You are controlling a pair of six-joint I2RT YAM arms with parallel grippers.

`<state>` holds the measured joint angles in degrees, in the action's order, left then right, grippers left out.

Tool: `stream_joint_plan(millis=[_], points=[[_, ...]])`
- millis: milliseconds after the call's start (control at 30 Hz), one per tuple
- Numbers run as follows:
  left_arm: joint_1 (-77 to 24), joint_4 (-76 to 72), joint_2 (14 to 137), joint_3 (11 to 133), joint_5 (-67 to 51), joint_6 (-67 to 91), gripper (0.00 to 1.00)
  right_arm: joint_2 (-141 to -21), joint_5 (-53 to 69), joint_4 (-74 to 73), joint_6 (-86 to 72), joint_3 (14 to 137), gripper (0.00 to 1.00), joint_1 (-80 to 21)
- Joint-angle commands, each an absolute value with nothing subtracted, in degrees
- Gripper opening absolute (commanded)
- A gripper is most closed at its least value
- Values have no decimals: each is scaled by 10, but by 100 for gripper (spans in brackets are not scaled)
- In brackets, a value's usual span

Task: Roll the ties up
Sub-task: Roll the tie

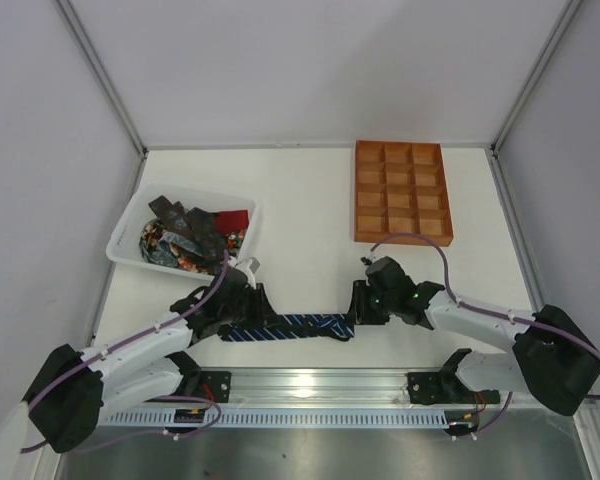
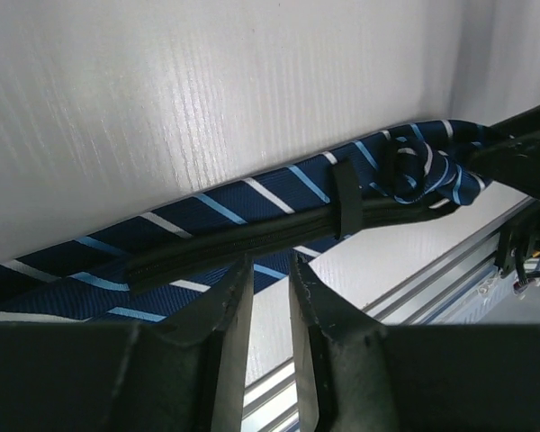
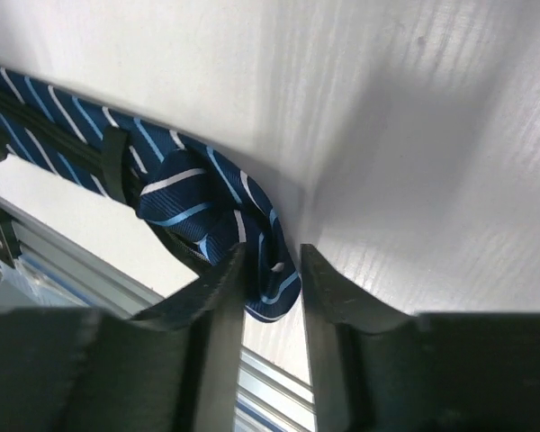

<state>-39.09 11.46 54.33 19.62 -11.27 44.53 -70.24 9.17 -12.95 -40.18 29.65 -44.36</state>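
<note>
The navy striped tie [image 1: 290,326] lies along the worktop's [image 1: 300,200] near edge, its curled end inside the right gripper [image 3: 272,270], pinched or loose I cannot tell; the left gripper [image 2: 270,274], slightly spread, holds nothing.

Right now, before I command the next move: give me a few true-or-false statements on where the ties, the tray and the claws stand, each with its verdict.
1. The navy striped tie lies on the table between the two claws. True.
2. A rolled tie sits in the orange-brown tray. False: every compartment that shows is bare.
3. The white basket holds several other ties. True.
4. The navy striped tie is fully rolled. False: most of it lies stretched out, and only the end at the right claw is bunched up.
5. The left claw is clamped on a red tie. False: its jaws stand apart, with the navy striped tie just past its tips.
</note>
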Motion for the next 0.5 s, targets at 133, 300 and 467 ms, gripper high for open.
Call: stream_joint_plan(millis=[133,300,467], points=[[-392,150,544,243,-71,434,36,-657,88,-168,-346,345,52,-425],[-393,225,528,267,-24,453,42,-643,60,-230,-317,395,56,-425],[-392,289,524,272,28,482,44,-639,145,-181,-297,398,61,-446]])
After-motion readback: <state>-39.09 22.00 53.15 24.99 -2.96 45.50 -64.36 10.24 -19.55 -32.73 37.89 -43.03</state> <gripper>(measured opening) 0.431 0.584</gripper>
